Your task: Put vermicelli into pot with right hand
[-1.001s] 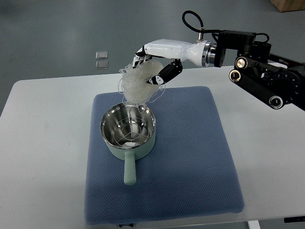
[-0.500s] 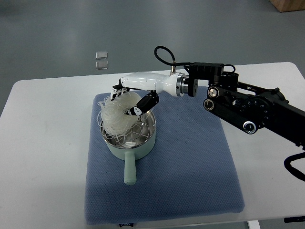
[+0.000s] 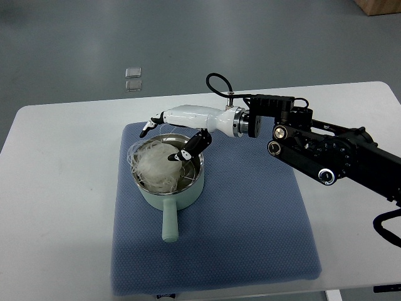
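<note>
The vermicelli point(image 3: 156, 164) sits in the pot point(image 3: 166, 195), loose strands draped over its nine o'clock rim. The right hand point(image 3: 177, 130), fingers spread, grips nothing; withdrawing toward three o'clock seems next.

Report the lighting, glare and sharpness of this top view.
Top view: even, soft light with faint shadows; slight glare on the pot's steel inner wall; right robot hand and vermicelli sharp, thin strands hard to resolve.

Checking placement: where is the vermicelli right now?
In the top view, the vermicelli sits inside the pot, left of centre on the blue mat.
</note>
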`<state>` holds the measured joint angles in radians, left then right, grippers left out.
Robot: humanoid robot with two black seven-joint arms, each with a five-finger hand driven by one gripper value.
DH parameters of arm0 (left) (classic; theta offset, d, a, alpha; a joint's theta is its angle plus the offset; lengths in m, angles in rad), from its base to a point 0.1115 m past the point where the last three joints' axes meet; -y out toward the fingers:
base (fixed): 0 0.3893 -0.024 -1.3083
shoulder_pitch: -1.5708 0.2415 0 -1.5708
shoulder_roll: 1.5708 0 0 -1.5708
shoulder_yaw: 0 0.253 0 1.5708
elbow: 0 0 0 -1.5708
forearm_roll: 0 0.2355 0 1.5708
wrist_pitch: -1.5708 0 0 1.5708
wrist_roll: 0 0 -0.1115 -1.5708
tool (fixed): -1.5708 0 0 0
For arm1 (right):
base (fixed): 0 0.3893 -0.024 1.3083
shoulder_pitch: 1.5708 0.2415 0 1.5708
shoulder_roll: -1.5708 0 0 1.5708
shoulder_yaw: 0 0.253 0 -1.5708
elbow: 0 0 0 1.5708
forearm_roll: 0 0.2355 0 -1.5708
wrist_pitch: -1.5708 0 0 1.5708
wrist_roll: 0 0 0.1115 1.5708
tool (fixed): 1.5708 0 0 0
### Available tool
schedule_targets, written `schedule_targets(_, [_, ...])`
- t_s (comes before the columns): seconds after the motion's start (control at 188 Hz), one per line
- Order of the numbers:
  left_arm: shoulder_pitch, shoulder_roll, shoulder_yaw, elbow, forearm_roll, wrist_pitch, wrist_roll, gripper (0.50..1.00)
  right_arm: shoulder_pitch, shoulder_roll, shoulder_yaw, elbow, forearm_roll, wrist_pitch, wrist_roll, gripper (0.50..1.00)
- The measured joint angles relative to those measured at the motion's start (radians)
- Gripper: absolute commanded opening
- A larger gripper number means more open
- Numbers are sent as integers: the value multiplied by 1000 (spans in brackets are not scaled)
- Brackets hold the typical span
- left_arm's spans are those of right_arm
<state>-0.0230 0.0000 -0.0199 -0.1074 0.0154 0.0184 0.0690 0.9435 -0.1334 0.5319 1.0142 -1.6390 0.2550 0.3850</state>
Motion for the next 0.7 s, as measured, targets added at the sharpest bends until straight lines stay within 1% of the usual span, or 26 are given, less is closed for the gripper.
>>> schedule_targets(0.224, [0,0,0,0,0,0,0,1000,-2,-2,2,1,6,0,1,862])
schedule_targets(0.293, [0,0,0,0,0,0,0,1000,-2,-4,8,1,10,0,2,897])
schedule_targets(0.5, [0,0,0,0,0,0,0,1000,3,-10,32,2,19,0,6,897])
schedule_targets(0.591, [0,0,0,0,0,0,0,1000,0,-6,88,2,32,1,6,897])
schedule_targets(0.703, [0,0,0,0,0,0,0,1000,-27,-2,163,-6,123,2,6,897])
